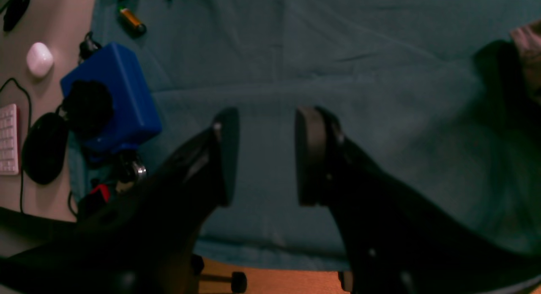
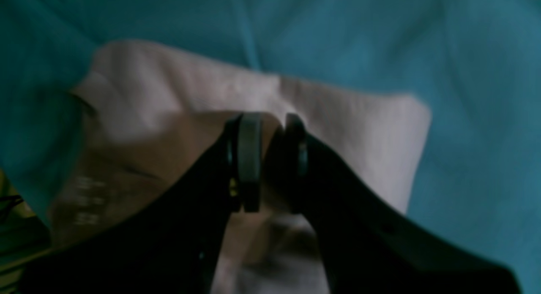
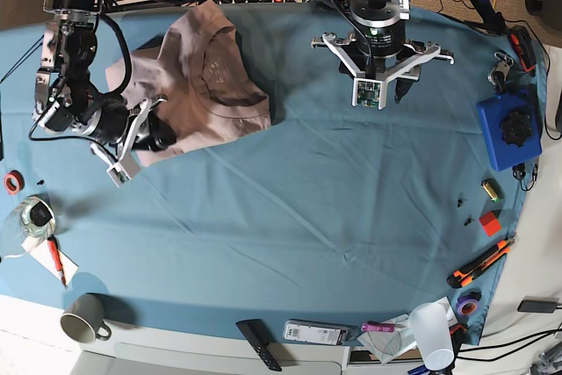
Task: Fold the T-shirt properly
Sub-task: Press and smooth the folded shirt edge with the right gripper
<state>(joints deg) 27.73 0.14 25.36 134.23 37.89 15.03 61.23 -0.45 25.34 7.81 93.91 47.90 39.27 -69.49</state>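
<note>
The T-shirt (image 3: 198, 76) lies crumpled toward the far left part of the teal table cloth (image 3: 290, 217), its ribbed neck facing up and part of it bunched into a heap. My right gripper (image 2: 267, 159) sits at the shirt's near left edge, and my two pads (image 2: 249, 159) are slightly apart above the mauve cloth, with nothing held between them in the right wrist view. My left gripper (image 1: 266, 156) hangs well apart from the shirt over bare table cloth, jaws spread with nothing between them; only a corner of the shirt shows at that view's right edge. Beyond my left side a blue box (image 3: 509, 133) rests near the cloth's edge. A mug (image 3: 83, 320) stands at the near left corner.
</note>
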